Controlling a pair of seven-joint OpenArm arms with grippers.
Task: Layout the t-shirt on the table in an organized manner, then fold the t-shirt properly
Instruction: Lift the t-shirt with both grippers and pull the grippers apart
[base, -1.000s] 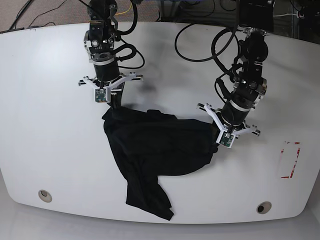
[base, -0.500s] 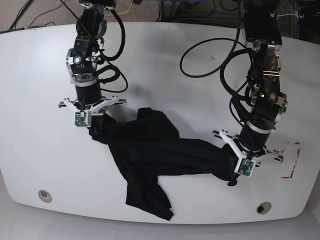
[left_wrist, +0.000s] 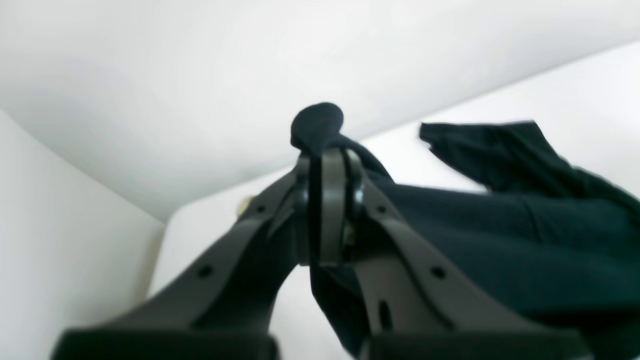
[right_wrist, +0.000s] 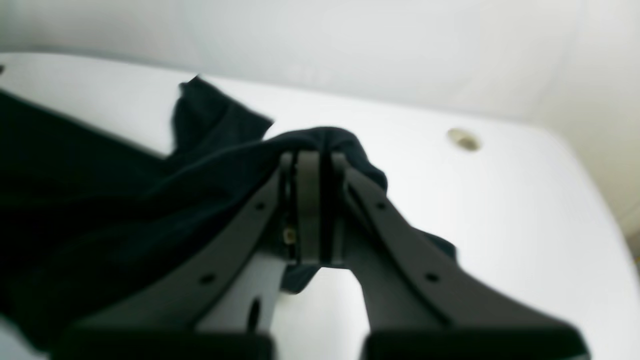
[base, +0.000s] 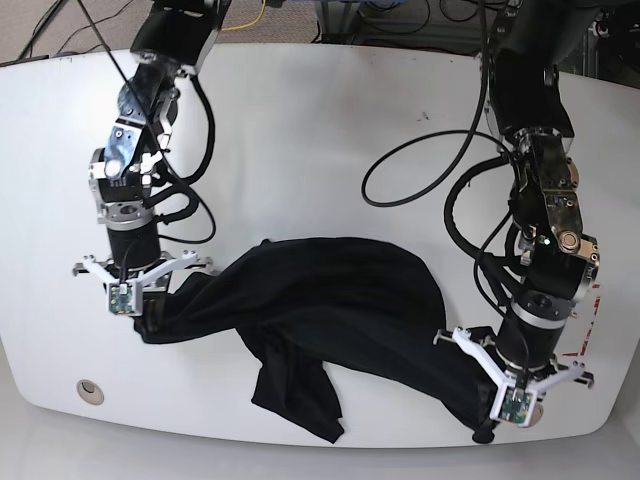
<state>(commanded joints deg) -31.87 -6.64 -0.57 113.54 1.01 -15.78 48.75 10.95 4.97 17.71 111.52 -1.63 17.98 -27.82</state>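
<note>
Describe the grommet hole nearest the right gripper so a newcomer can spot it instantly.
Start at the white table and follow its near edge in the base view to the corner below the right gripper, which is shut on the black t-shirt. The grommet hole sits there. It is a round, pale-ringed hole, uncovered, apart from the cloth.

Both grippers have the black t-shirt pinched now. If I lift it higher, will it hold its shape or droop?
It will likely droop: the t-shirt already sags between the right gripper and the left gripper, with a loose flap trailing toward the table edge. It looks light, since pinched corners alone carry it. Folds bunch at each clamp, so it may slip if tugged hard.
</note>
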